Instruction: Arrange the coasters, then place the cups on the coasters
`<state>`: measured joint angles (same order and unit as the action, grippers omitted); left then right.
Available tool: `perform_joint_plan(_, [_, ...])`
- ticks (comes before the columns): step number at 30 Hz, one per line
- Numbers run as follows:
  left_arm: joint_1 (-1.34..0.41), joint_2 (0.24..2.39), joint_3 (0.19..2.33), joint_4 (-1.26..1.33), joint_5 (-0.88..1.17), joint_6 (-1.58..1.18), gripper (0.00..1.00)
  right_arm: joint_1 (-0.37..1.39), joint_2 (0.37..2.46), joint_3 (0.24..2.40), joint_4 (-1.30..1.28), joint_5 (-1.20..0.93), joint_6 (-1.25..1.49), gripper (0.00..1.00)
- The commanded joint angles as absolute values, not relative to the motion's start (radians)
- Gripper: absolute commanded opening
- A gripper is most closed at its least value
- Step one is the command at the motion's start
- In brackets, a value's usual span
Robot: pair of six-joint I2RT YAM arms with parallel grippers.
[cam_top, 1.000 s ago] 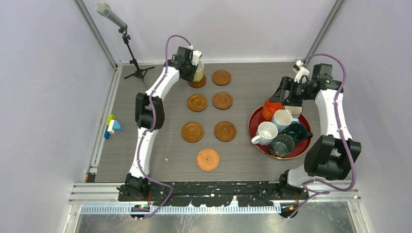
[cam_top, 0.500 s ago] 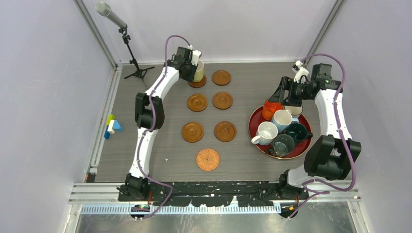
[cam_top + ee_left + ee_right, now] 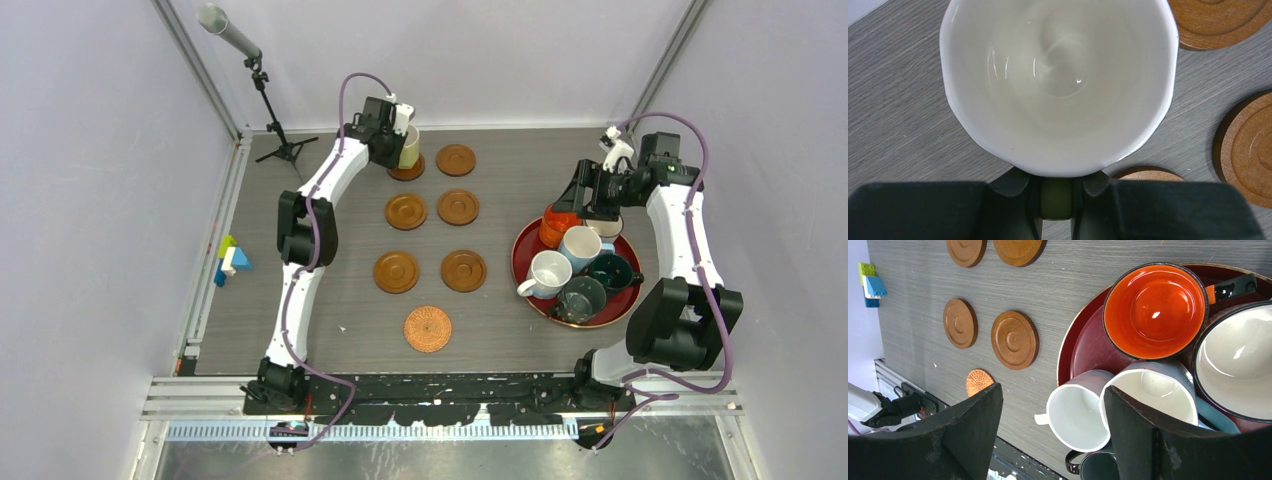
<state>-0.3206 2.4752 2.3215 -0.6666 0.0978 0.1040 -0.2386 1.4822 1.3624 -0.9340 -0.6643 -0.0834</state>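
Observation:
A pale yellow cup (image 3: 1058, 75) stands upright over the back-left wooden coaster (image 3: 406, 170), which peeks out beneath it (image 3: 1148, 175). My left gripper (image 3: 1056, 185) is shut on the cup's handle (image 3: 1056, 200); I cannot tell whether the cup rests on the disc. Other brown coasters (image 3: 456, 160) (image 3: 406, 211) (image 3: 459, 207) (image 3: 396, 272) (image 3: 464, 271) form two columns, with the woven one (image 3: 428, 328) nearest. My right gripper (image 3: 1053, 425) hangs open above the red tray (image 3: 522, 250), holding nothing. Below it sit the orange cup (image 3: 1154, 310), white cup (image 3: 1075, 415), white-and-blue cup (image 3: 581, 245), dark green cup (image 3: 610, 270) and grey-teal cup (image 3: 581, 297).
A microphone on a tripod (image 3: 270, 110) stands at the back left corner. Coloured toy blocks (image 3: 230, 260) lie at the table's left edge. Pale walls close in the left, back and right sides.
The right wrist has drifted very slightly left over the tray. The left arm and the pale yellow cup have not moved.

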Motion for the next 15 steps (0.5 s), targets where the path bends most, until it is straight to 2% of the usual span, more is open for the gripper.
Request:
perform_joint_plan(1, [-0.319, 2.382, 2.349, -0.655, 0.102, 0.097, 0.10, -0.233, 1.482, 1.364, -0.902, -0.679, -0.078, 0.79])
perform_joint_plan(8, [-0.319, 2.404, 2.380, -0.687, 0.092, 0.111, 0.15, -0.231, 1.482, 1.364, -0.899, -0.679, -0.077, 0.79])
perform_joint_plan(15, [-0.319, 2.396, 2.387, -0.688, 0.091, 0.111, 0.32, -0.230, 1.484, 1.365, -0.899, -0.680, -0.076, 0.79])
